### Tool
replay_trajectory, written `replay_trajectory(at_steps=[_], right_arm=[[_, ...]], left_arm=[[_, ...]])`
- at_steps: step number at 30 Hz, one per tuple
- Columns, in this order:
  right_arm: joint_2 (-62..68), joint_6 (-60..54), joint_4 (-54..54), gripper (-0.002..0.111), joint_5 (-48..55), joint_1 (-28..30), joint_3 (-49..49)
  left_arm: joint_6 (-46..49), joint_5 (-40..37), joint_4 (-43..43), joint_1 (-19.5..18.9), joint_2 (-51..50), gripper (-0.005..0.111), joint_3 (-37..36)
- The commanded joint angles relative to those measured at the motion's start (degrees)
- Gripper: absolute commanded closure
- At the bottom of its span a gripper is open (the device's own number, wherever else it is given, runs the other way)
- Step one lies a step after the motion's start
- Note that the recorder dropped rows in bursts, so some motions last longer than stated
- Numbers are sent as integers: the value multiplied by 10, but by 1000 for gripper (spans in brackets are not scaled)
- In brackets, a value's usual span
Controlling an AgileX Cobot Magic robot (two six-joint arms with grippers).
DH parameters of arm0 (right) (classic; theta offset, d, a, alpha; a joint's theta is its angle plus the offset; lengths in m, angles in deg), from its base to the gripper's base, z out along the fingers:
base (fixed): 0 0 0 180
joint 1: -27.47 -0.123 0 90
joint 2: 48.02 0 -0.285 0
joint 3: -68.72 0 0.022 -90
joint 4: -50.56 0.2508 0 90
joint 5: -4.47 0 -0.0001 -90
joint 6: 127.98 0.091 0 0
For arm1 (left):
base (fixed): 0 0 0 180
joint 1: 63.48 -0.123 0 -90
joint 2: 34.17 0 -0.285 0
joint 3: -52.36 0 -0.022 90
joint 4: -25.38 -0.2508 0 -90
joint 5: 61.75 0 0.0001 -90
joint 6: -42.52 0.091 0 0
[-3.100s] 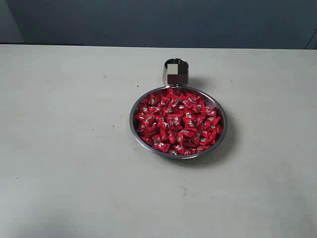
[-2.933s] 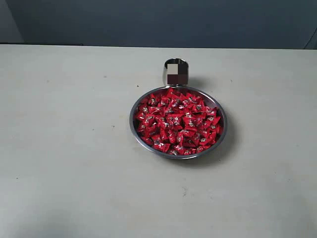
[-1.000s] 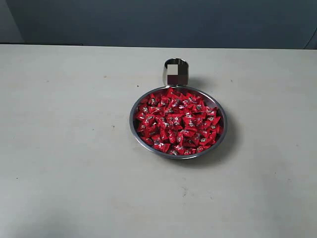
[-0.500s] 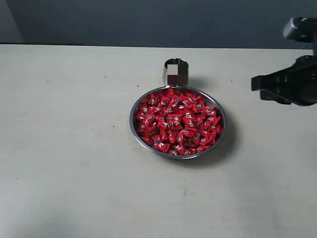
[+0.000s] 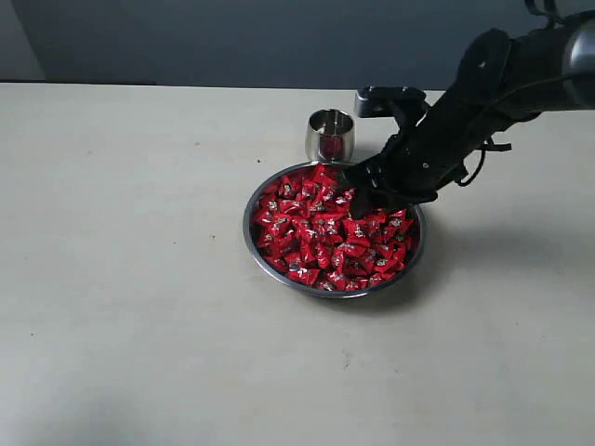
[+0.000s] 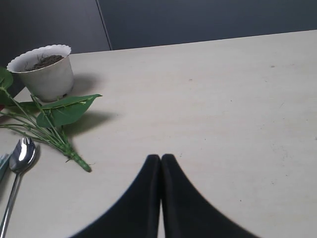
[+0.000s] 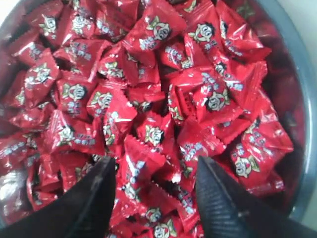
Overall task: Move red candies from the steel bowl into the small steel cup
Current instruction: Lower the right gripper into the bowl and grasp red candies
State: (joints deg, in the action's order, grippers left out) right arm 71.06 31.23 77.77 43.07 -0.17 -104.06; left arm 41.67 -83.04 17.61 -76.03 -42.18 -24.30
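The steel bowl [image 5: 256, 246] sits mid-table, heaped with red candies [image 5: 321, 237]. Just behind it stands the small steel cup [image 5: 330, 136], with nothing red showing inside. My right gripper [image 5: 361, 200] reaches in from the right and hangs low over the bowl's far right part. In the right wrist view that gripper [image 7: 156, 166] is open, its two dark fingers spread just above the red candies [image 7: 148, 99] with nothing held; the bowl's rim [image 7: 307, 99] curves along one side. My left gripper [image 6: 160, 158] is shut and empty over bare table, away from the bowl.
In the left wrist view a white pot [image 6: 43, 72] stands beside a leafy green sprig [image 6: 59, 124] and a metal spoon [image 6: 17, 168]. A dark wall [image 5: 279, 42] runs behind the table's far edge.
The right arm has swung in from the right edge and come down over the bowl's far right part. The bowl and cup have not moved.
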Motion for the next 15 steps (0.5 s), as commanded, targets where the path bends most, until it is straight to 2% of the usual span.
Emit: replay_trajectory(at_steps=[1,3,5,6,9,15], right_arm=[[39,-5,3,60,7,-11,-26],[51,-5,2,60,7,-20,-30],[57,-5,1,66,7,-27,-31],[60,-5,0,74,7,-28,-31],[58,-5,1,109,8,-28,-31],[10,-5,-28,107,16,-28,-46]], left_arm=[[-2,3,1,1,2,106,-3],[-2,3,1,1,2,106,-3],[-2,3,1,1,2,106,-3],[-2,3,1,1,2,106,-3],[-2,3,1,1,2,106,-3],[-2,3,1,1,2,106,-3]])
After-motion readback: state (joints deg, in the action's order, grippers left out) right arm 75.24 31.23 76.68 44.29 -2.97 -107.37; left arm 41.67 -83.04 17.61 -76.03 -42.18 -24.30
